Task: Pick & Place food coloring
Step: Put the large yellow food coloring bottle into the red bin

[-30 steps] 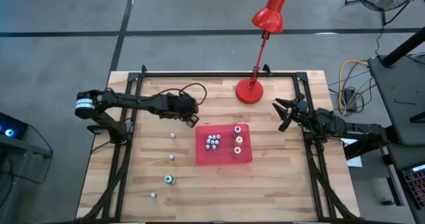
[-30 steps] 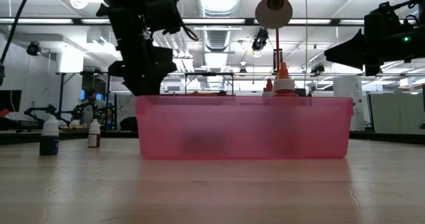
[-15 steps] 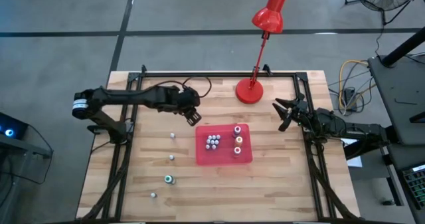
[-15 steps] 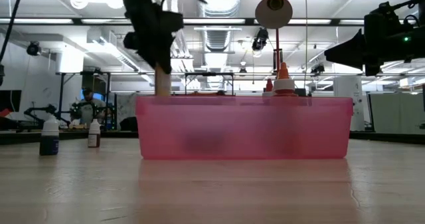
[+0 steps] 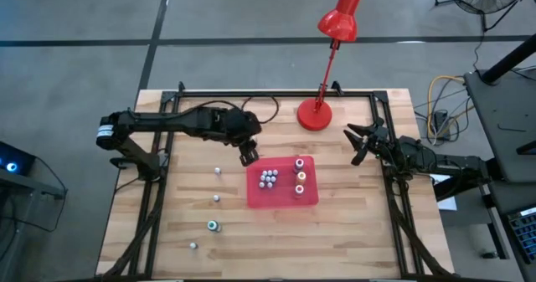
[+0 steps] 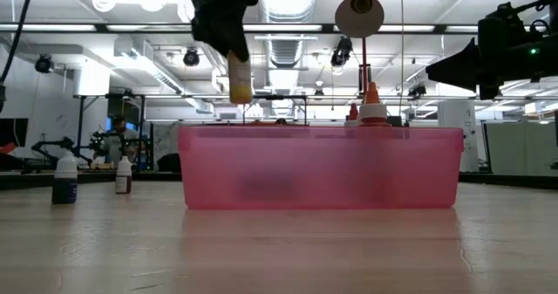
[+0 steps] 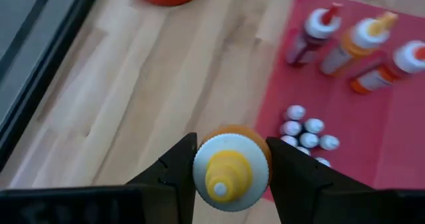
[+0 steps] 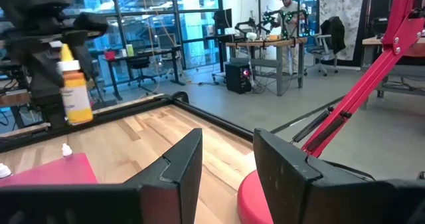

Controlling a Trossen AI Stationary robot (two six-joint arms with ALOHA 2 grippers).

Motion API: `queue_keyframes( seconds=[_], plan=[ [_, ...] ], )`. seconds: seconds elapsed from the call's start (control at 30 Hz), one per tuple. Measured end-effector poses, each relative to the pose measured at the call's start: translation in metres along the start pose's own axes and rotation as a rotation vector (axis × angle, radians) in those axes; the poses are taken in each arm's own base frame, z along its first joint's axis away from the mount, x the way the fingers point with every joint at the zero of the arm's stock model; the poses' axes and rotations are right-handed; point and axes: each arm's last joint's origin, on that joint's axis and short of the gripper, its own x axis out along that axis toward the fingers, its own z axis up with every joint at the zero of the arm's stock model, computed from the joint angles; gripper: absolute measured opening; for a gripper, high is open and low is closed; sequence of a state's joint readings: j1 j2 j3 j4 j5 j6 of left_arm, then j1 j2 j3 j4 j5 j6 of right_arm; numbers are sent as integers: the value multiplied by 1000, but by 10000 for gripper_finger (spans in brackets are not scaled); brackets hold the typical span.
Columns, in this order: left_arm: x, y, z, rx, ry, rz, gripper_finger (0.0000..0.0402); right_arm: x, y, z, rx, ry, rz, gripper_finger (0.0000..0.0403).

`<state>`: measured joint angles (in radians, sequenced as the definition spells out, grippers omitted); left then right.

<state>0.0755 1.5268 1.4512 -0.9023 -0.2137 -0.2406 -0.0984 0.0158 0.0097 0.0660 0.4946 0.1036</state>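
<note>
While our left gripper hangs clamped on an orange bottle just at the red tray edge, we count four bottles left on the table; right gripper waits, part-open, empty.

We see an orange food coloring bottle with a yellow tip held upright in the left hand, up in the air just beside the red tray. In the tray we've got a tight cluster of tiny white-capped bottles and three taller ones standing in a row. Four more small bottles, one of them teal, stand well apart in a line on the bench.
</note>
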Motion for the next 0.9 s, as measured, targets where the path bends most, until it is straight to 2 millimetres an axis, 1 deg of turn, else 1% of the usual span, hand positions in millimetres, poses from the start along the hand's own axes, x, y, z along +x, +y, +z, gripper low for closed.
queue_keyframes(
  seconds=[0.17,0.37,0.63,0.9],
  plan=[
    [7,-16,9,129,-14,-41,128,0,0,0,0,0,-1,128],
    [26,-39,21,226,1,-54,127,0,0,0,0,0,0,128],
    [52,-65,37,285,-13,-66,127,0,0,0,0,0,0,128],
    [66,-78,43,279,-61,-83,127,0,0,0,0,0,0,128]
  ],
)
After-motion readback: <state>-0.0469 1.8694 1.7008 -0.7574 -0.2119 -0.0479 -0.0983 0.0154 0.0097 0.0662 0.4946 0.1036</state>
